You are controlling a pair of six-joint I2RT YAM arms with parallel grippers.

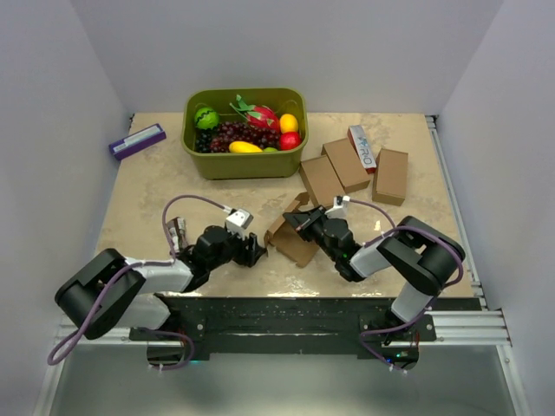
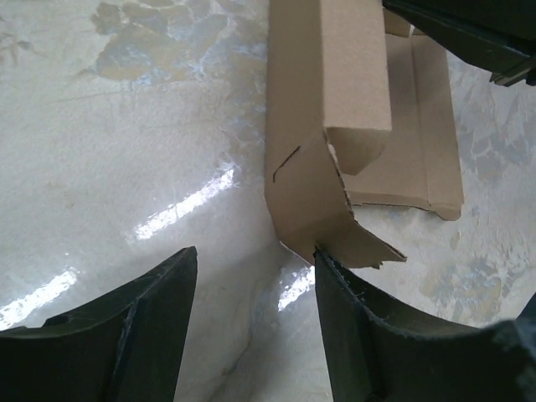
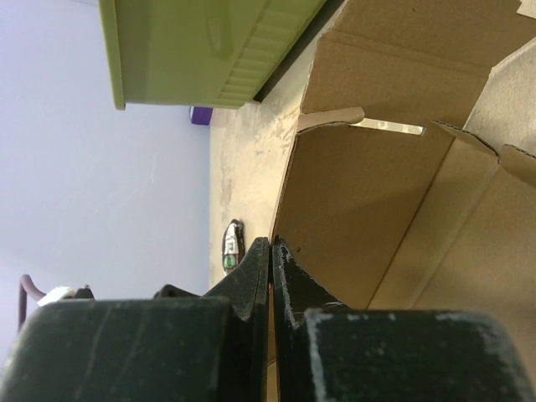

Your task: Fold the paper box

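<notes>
The paper box point(image 1: 290, 238) is plain brown cardboard, partly unfolded, lying near the table's front middle between my two grippers. In the left wrist view the paper box point(image 2: 322, 126) stands just ahead with a small end flap bent out. My left gripper point(image 2: 255, 260) is open and empty; its right finger's tip touches the flap's edge. My right gripper point(image 3: 270, 244) is shut on a thin wall of the paper box point(image 3: 377, 209), at the box's back left side. The inside of the box fills the right half of the right wrist view.
A green basket point(image 1: 245, 160) of toy fruit stands at the back centre. Three folded brown boxes point(image 1: 347, 169) and a white-and-red lettered carton point(image 1: 362, 147) lie at the back right. A purple-and-white box point(image 1: 137, 140) lies at the back left.
</notes>
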